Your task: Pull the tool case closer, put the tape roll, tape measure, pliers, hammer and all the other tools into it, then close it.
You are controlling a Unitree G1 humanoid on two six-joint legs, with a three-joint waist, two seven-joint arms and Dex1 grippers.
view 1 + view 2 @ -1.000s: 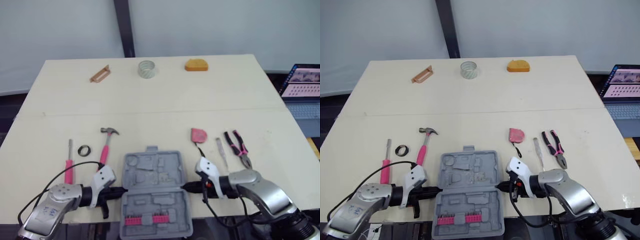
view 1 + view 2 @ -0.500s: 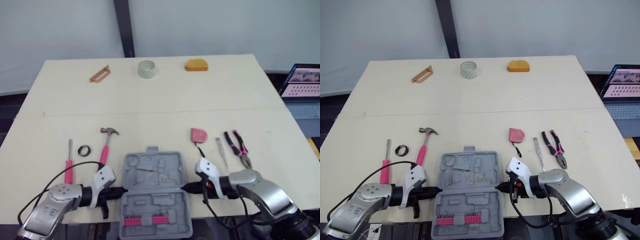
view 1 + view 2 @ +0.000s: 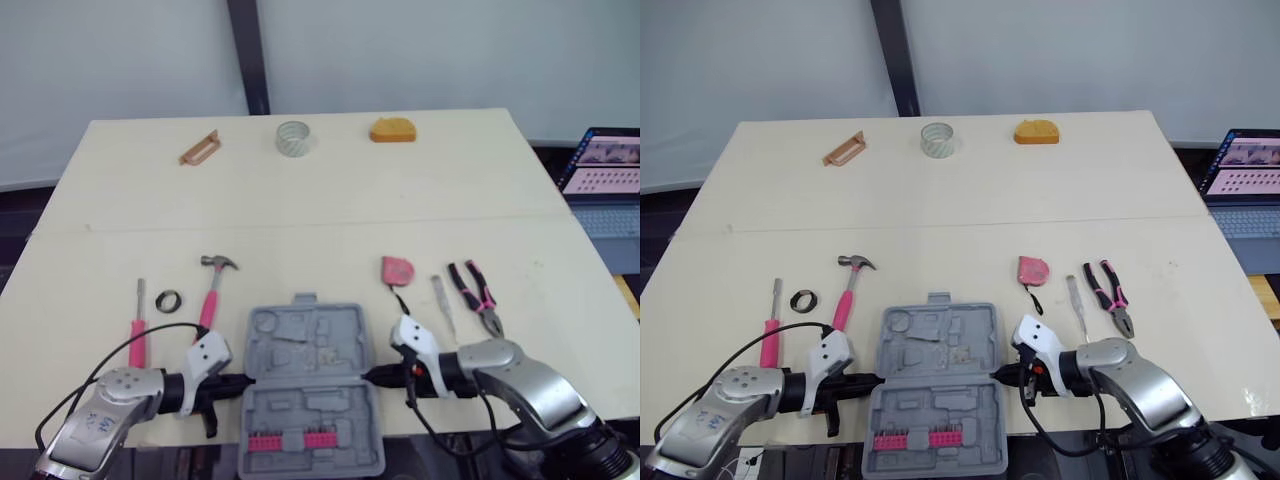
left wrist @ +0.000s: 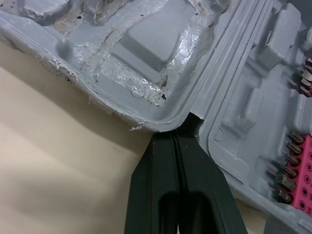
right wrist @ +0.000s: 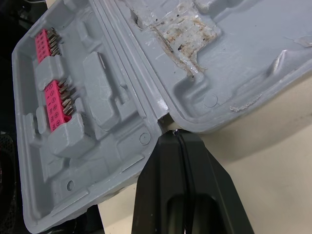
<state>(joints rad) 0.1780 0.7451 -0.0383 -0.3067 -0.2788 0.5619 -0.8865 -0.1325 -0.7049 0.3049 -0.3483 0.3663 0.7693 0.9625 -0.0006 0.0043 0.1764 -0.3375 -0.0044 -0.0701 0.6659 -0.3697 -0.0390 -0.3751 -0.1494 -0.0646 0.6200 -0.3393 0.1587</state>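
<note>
Front centre: tool case (image 3: 310, 352); hammer (image 3: 212, 290) left, pliers (image 3: 478, 296) right.

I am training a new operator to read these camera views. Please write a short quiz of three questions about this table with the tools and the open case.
1. True or false: the left claw and the right claw are both shut, one at each end of the hinge of the open grey plastic tool case.
2. Which tool lies on the table to the robot's left of the case? A. pink tape measure B. pink-handled hammer C. pink-and-black pliers
3. Fill in: the pink strip of screwdriver bits sits in the case half ____ the robot (nearer to / farther from).
Key: 1 true; 2 B; 3 nearer to.
</note>
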